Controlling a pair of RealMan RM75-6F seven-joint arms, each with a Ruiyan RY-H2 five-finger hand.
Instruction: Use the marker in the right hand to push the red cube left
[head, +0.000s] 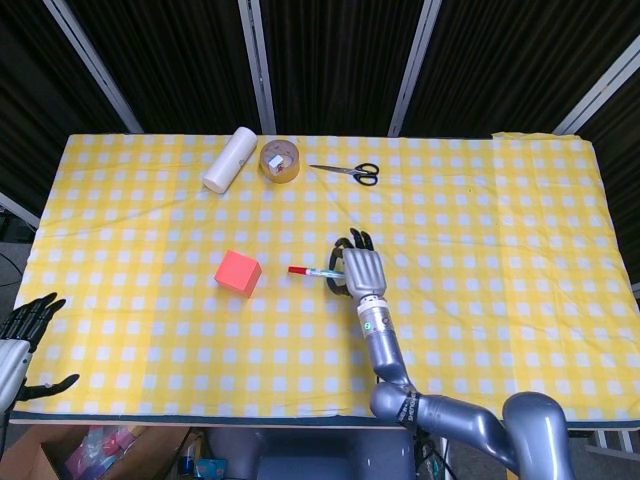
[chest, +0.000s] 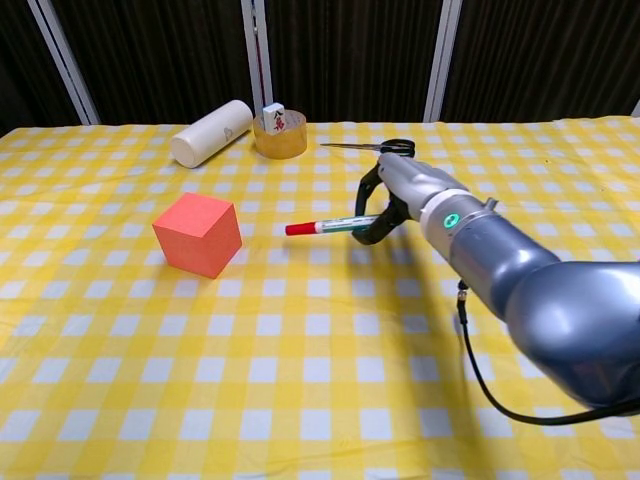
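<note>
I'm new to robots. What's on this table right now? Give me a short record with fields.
surface: table with yellow checked cloth
cube: red cube, left of centre, nothing touching it
marker: red-capped marker, tip pointing at the cube, a gap between them
right hand: right hand grips the marker
left hand: left hand off the table's left edge, holds nothing
far edge: white roll, tape, scissors

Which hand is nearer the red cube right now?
Right. The right hand, holding the red-capped marker, sits just right of the red cube; the left hand hangs off the table's left edge.
</note>
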